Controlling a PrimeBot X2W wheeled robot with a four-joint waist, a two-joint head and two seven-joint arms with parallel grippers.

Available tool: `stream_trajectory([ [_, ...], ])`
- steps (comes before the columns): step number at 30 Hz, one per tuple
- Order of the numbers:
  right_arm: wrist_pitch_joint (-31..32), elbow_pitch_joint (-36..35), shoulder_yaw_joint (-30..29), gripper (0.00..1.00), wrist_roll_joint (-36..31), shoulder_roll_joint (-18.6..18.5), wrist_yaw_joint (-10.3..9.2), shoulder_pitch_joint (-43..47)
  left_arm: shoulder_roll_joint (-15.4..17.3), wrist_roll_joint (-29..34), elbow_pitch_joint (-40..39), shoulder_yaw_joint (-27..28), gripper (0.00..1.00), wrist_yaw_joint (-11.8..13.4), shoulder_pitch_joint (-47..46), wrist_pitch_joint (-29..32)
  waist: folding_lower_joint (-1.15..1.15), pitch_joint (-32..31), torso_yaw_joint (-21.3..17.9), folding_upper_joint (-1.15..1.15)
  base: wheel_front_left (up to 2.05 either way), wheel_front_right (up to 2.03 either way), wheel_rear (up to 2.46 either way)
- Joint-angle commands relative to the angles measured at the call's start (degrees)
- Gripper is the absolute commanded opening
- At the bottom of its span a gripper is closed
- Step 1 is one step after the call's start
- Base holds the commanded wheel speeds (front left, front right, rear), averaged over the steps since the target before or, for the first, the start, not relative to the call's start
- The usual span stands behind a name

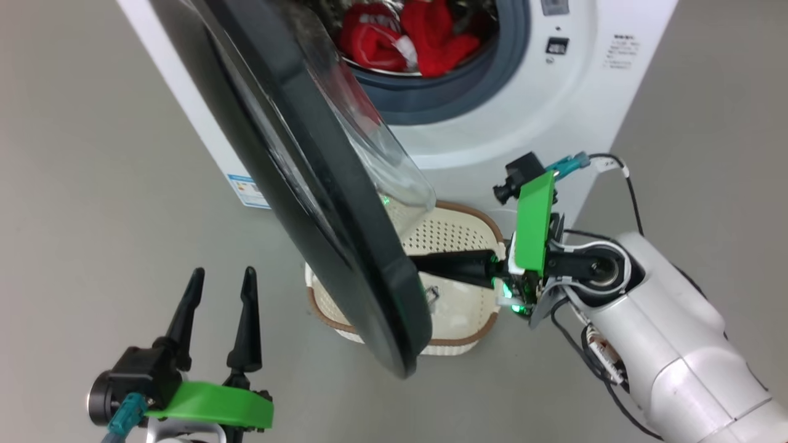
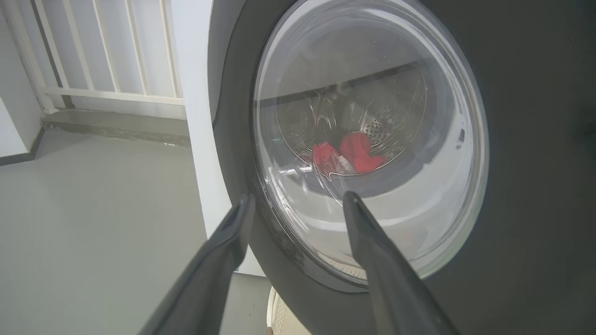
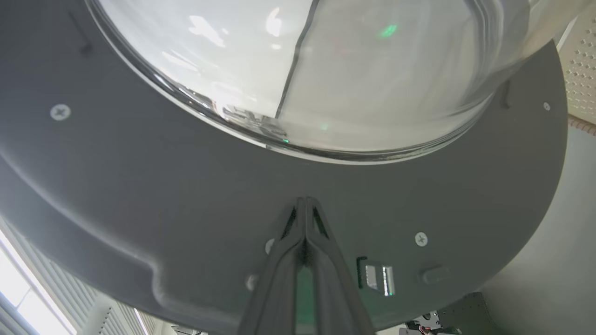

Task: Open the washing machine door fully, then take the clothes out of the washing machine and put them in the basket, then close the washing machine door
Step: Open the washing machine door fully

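I see my right tool (image 3: 306, 204) pinched shut with its tips against the inner rim of the half-open door (image 1: 320, 203), my left tool (image 1: 223, 274) spread wide and empty outside it, the red clothes (image 1: 425, 37) inside the washing machine (image 1: 554, 111), and the basket (image 1: 455, 234) on the floor (image 1: 92, 184) beneath the door.

left hand (image 1: 223, 271) spread, right hand (image 3: 306, 201) closed
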Motion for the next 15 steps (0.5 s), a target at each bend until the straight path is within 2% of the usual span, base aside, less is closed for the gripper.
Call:
stream_trajectory([
  [1,-0.56,-2.09,2.42,0.00,1.37,1.73,0.30,1.54,1.06,0.15,-0.89,2.29,1.00,-0.04,0.68,-0.44,0.00,-3.06,3.12,0.00,0.00,0.00,0.00],
  [15,-5.77,-2.96,10.55,0.00,6.55,1.76,0.30,3.32,1.06,0.47,1.40,2.16,1.00,-1.23,2.65,-0.44,0.00,-7.20,10.70,0.00,0.00,0.00,0.00],
])
